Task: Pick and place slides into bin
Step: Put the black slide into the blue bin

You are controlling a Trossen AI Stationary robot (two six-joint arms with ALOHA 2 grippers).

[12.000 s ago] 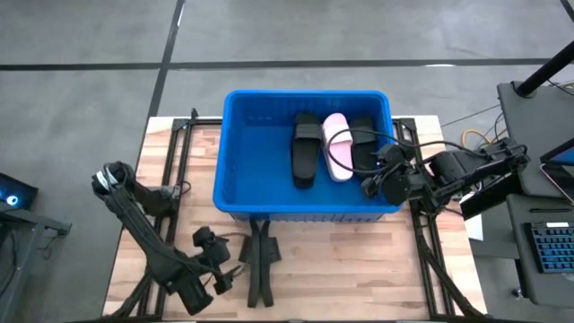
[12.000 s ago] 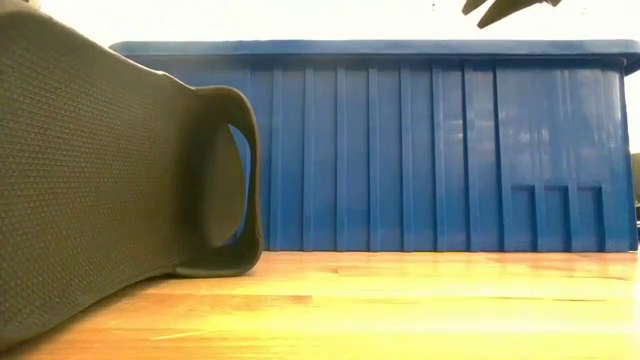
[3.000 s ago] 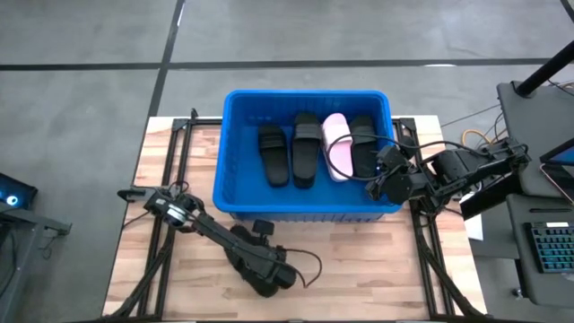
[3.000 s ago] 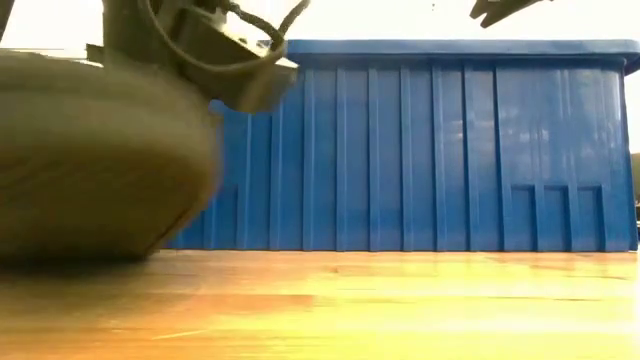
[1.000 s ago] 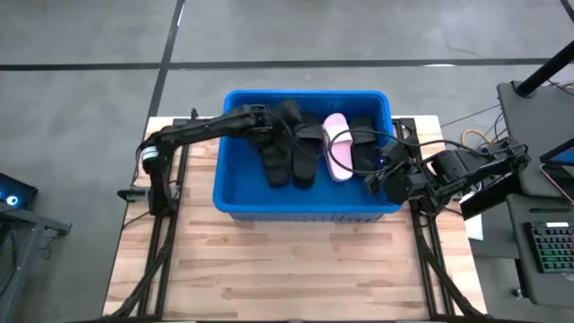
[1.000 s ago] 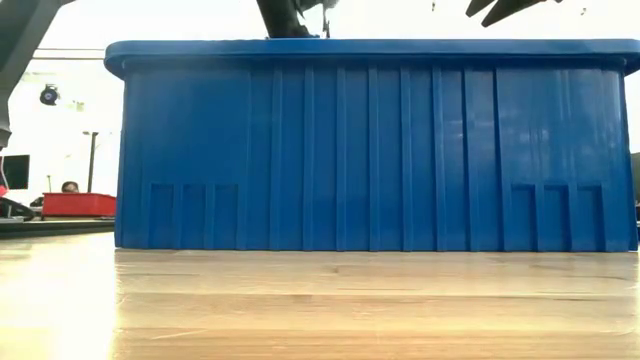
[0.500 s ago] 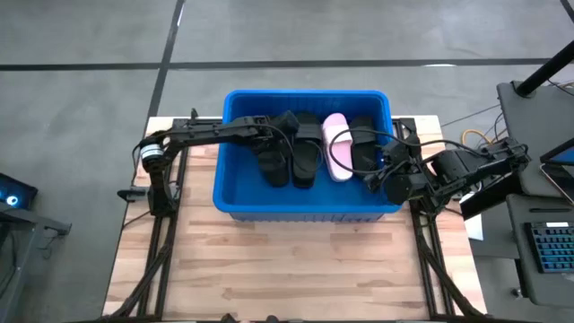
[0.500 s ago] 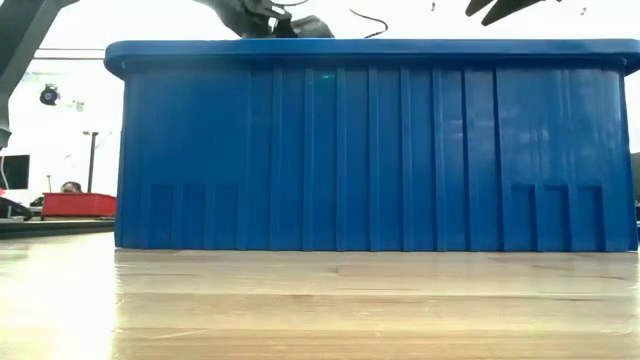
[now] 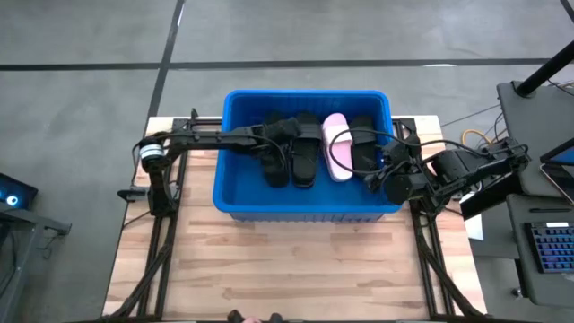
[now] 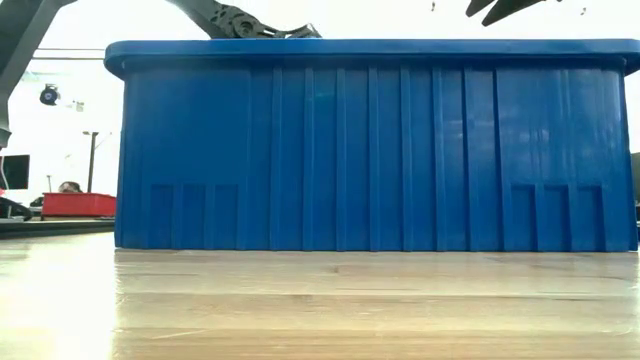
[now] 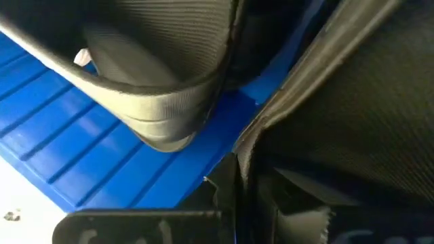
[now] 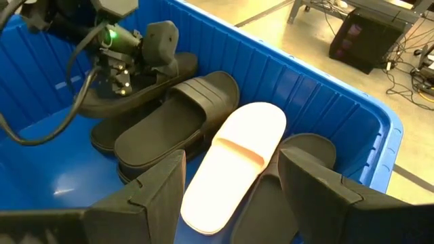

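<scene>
Reaching over the left wall of the bin (image 9: 235, 202), the left arm extends level across the crate, its gripper (image 9: 285, 128) low inside among the slides. Its jaws are fully shut. In the right wrist view this gripper (image 12: 152, 49) sits on top of a black slide (image 12: 135, 88), and the left wrist view shows dark ribbed strap material right against the fingers; whether a strap is pinched between them cannot be told.

The bin stands at the far middle of the table (image 9: 305, 269). Inside it, seen from above, the slides lie side by side, lengthwise front to back: a black slide (image 9: 274, 166) at the left under the gripper, a second black slide (image 9: 305, 160) touching it, a pink slide (image 9: 336, 144) next, and another black slide (image 9: 363, 148) at the right, near the right wall. The pink slide lies strap up, overlapping the edge of the black one to its right.

The right gripper (image 9: 381, 175) hangs at the bin's right front corner, above the rim, with its fingers (image 12: 163, 186) about half open and nothing between them. In the low view only the bin's ribbed front wall (image 10: 370, 150) shows, with the left arm (image 10: 235, 22) and the right gripper's tips (image 10: 505, 10) above its rim.
</scene>
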